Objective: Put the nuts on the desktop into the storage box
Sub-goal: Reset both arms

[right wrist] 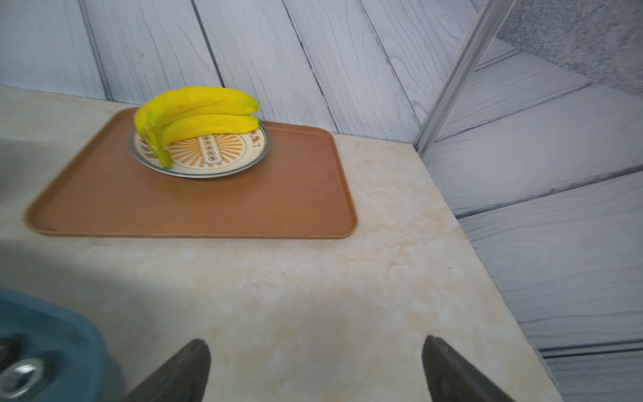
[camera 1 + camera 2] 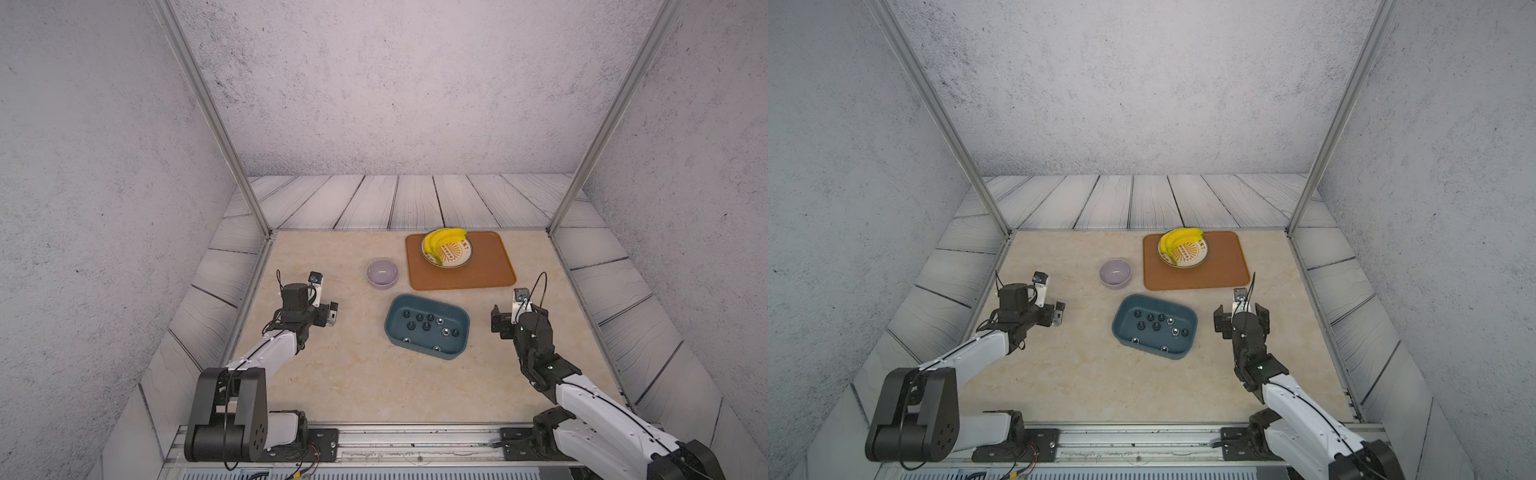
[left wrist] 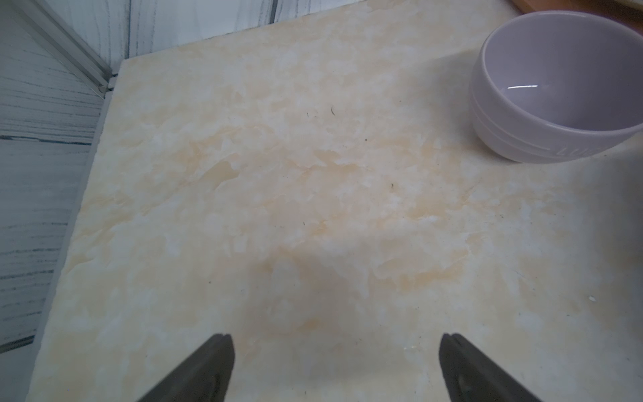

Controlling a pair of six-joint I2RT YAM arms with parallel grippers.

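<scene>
Counted about ten nuts point(image 2: 426, 327) in both top views, all lying loose on the floor of the storage box point(image 2: 392, 316), some black, some silvery, most bunched near the middle and two close to the near wall. Glimpsed one of the nuts point(image 1: 19, 376) inside the box corner in the right wrist view as well. Searched the bench point(image 2: 353, 374) around the box, between the arms and along the edges: found no nut on it, only marbling and small specks. Checked the lilac bowl point(image 2: 382, 284) too: empty. Saw nothing but a plate point(image 2: 457, 259) of bananas point(image 2: 442, 240) on the orange-brown tray point(image 2: 461, 278).

Found the left tool point(image 3: 335, 336) spread wide and holding nothing, hovering over bare bench well apart from the box, with the bowl off to one side. Found the right tool point(image 1: 315, 339) likewise spread wide and empty, just beside the box, over bare bench.

Judged the task done or as good as done: every visible nut boxed, nothing in either tool, nothing to pick. Could not rule out a nut hidden under an arm. Reckoned only a retreat of both arms remaining.
</scene>
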